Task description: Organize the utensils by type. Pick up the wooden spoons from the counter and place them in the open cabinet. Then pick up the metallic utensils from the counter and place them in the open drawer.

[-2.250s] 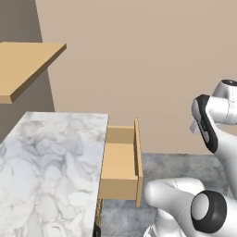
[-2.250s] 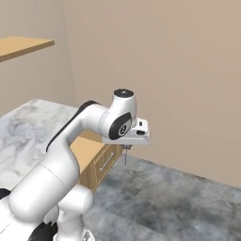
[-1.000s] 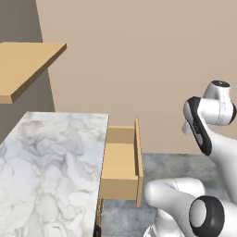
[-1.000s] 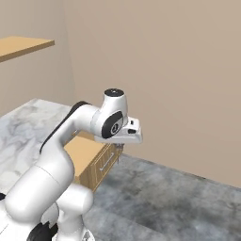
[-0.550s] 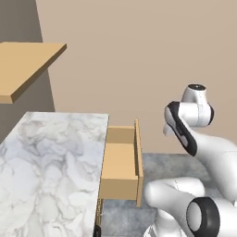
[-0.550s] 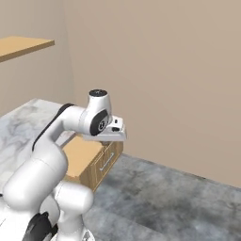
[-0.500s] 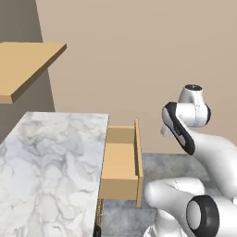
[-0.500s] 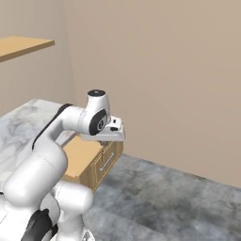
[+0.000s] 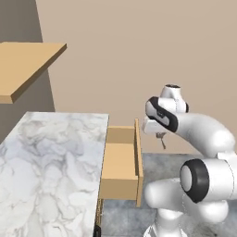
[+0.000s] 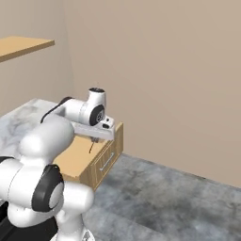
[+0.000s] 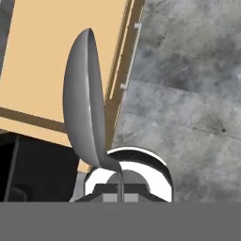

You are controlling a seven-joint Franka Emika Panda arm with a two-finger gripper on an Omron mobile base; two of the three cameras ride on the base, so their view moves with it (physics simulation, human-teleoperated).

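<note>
Unmarked silver spoon (image 11: 84,108) pinched in the tool (image 9: 160,137).

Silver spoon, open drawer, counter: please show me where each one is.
silver spoon (image 11: 84,108), hand view, on its bowl.
open drawer (image 9: 119,163), left base view, on its flat bottom.
counter (image 9: 51,171), left base view, on bare marble.

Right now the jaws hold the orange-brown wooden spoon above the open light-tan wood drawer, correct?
Not quite. The jaws hold a small shiny silver spoon, not the wooden one; the hand view shows its grey metallic bowl. The rest stands: it hangs near the front edge of the open light-tan wood drawer.
</note>
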